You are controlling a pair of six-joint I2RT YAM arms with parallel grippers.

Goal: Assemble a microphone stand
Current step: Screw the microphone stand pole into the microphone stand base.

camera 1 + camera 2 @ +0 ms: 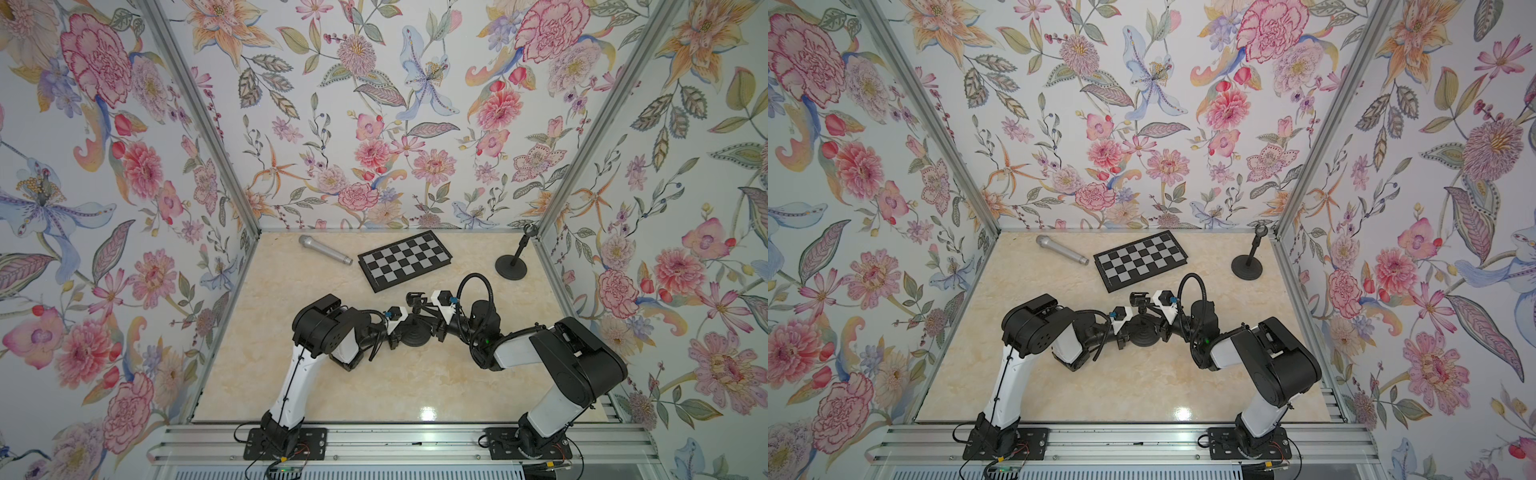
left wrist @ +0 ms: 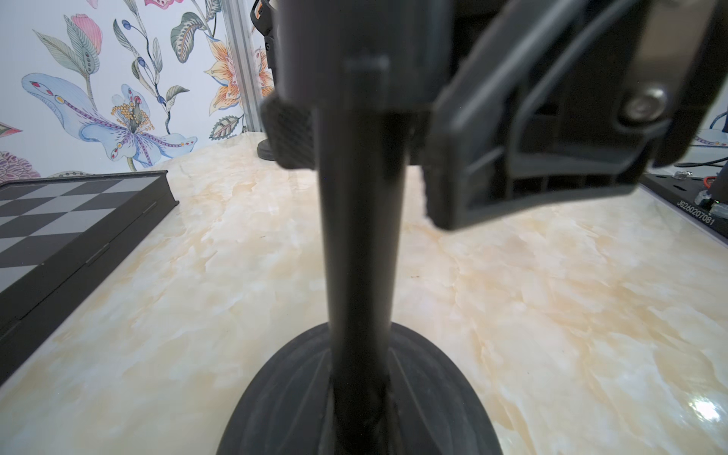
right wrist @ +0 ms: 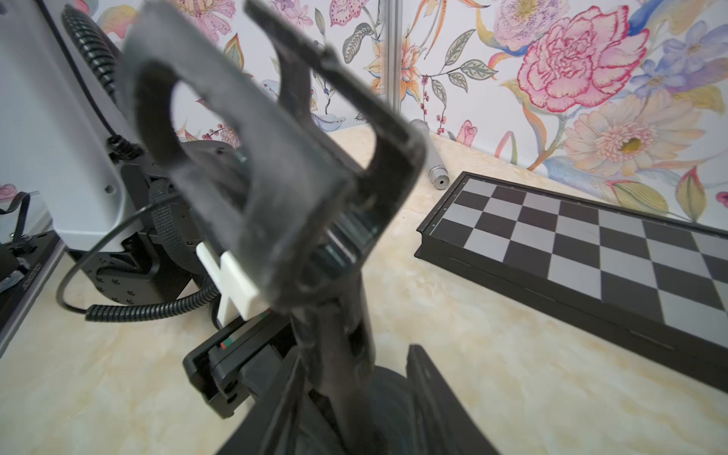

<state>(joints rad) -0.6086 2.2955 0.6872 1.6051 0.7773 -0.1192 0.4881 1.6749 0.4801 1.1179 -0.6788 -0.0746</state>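
Arms of the robot leaned toward each other over the middle of the table, where the microphone stand stood upright on its round base. Its clip sat tilted at the top of the pole.

The left pincer was pressed together on the pole, lower down than its partner. In the left wrist view the pole filled the centre of the picture, and the pincer's own fingers showed at the bottom.

The right pincer was spread, with one finger on each side of the pole just beneath the clip. In the right wrist view one finger stood clear of the pole, with the base visible in the gap. Whether the other finger touched the pole could not be told. From the left wrist view, a textured pad of that pincer sat just beside the pole.

Along the far edge of the table, well apart from the arms, a silver microphone lay on its side toward the left corner. A closed chessboard lay flat near the middle. A second stand stood upright in the right corner.
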